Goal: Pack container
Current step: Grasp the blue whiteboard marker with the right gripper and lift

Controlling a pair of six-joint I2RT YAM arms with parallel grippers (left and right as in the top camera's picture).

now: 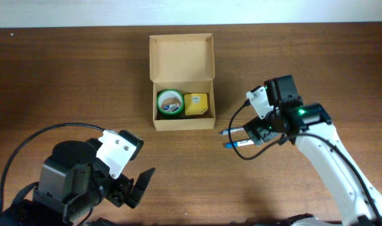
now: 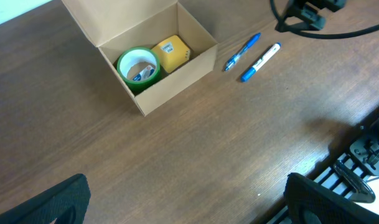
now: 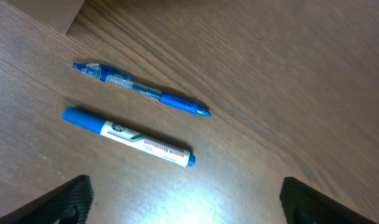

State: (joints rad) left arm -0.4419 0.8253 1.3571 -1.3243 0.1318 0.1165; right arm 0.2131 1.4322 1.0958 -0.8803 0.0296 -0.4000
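The container is a tan cardboard box (image 1: 182, 122) with its flap lid open toward the back. It holds a green tape roll (image 1: 169, 102) and a yellow block (image 1: 196, 104). The left wrist view also shows the box (image 2: 177, 81), the roll (image 2: 138, 67) and the block (image 2: 171, 53). A blue pen (image 3: 139, 90) and a blue-capped white marker (image 3: 130, 135) lie side by side on the table to the right of the box. My right gripper (image 3: 186, 193) is open and empty, just above them. My left gripper (image 2: 189, 193) is open and empty, near the table's front left.
The dark wooden table (image 1: 84, 81) carries everything. The pen (image 1: 227, 132) and the marker (image 1: 231, 144) stick out from under the right gripper (image 1: 259, 133). The left gripper (image 1: 137, 188) sits well short of the box. A corner of the box (image 3: 46, 12) shows in the right wrist view.
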